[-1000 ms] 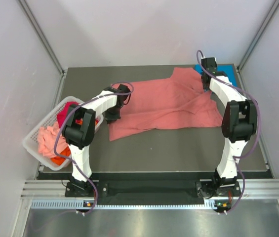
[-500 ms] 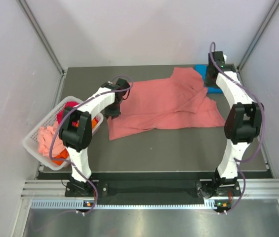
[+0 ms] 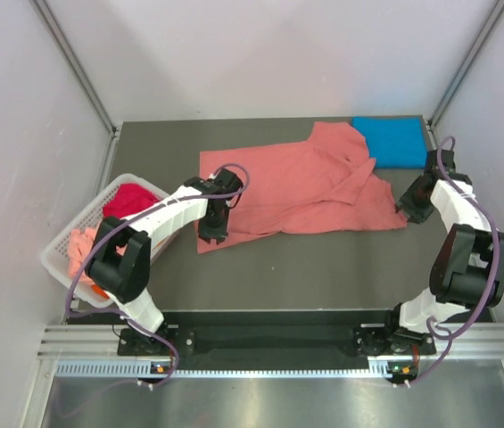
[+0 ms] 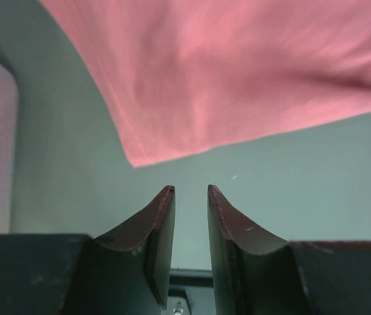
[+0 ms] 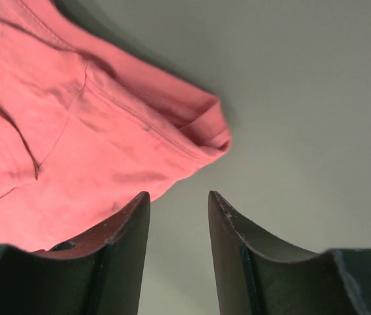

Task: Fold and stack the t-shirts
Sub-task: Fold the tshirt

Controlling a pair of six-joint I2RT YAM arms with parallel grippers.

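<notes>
Right hand (image 5: 177, 195) back, just beside salmon-pink shirt (image 5: 73, 144)

We count at least four shirts: salmon-pink (image 3: 296, 183), blue (image 3: 392, 141), magenta (image 3: 131, 200), pale pink (image 3: 80, 248); one basket (image 3: 78, 223); two arms, left (image 3: 167, 212) and right (image 3: 462, 207).

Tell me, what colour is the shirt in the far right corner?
The shirt is bright blue; top external view.

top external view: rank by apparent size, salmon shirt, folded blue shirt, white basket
1. salmon-pink t-shirt: spread across the table, clearly largest.
2. white basket: mid-sized, though its right side is partly covered.
3. blue t-shirt: folded at the far right corner, smallest.
</notes>
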